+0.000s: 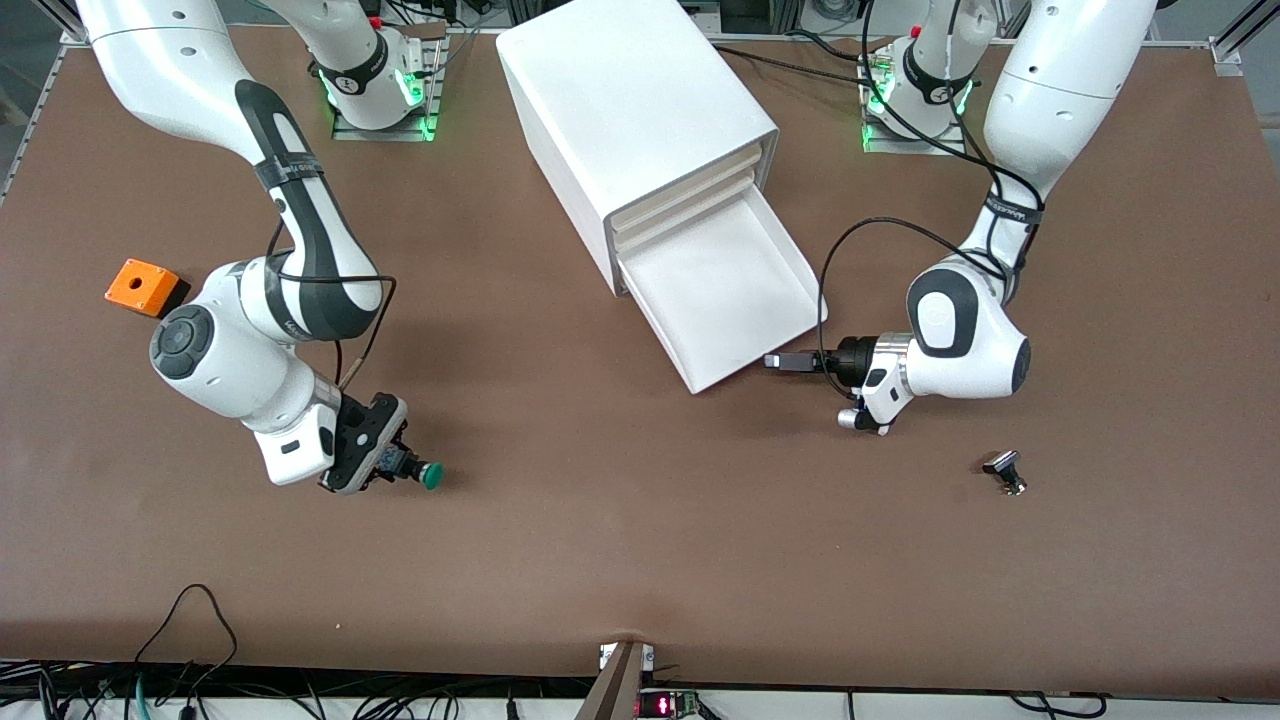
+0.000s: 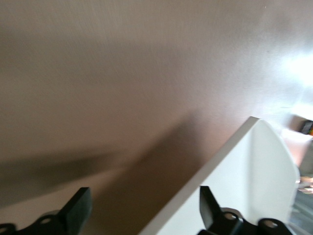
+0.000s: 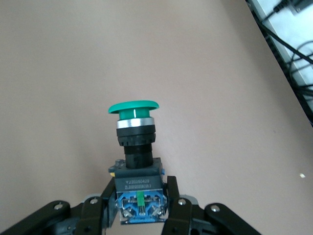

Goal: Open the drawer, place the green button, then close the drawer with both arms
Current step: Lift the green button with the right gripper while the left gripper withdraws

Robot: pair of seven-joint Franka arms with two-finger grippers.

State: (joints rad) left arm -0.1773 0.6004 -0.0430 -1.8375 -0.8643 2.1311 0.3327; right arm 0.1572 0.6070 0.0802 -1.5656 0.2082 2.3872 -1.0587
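Your right gripper (image 1: 392,462) sits low in the lower left of the front view, over bare table toward the right arm's end. Its fingers (image 3: 172,201) are clamped on the blue-and-black body of the button (image 1: 418,470), one on each side, and the green cap points away from the wrist. In the right wrist view the button (image 3: 135,166) fills the centre of the frame with the brown table (image 3: 58,73) as its background; you cannot tell from these views whether it touches the surface.

Your left gripper (image 1: 788,362) is in the middle right of the front view, pointing sideways at the front corner of the drawer (image 1: 725,300). The left wrist view shows its fingers (image 2: 78,211) spread wide, one on each side of the drawer's front edge (image 2: 234,166) and pinching nothing.

The drawer is the lowest one of the white cabinet (image 1: 630,120), which stands top centre in the front view. It is pulled well out toward the front camera, and you see a bare white tray.

An orange box with a hole (image 1: 142,287) lies at the left edge of the front view, beside the right arm's elbow. A small black-and-silver part (image 1: 1007,470) lies on the table at the lower right, nearer the front camera than the left arm's wrist.
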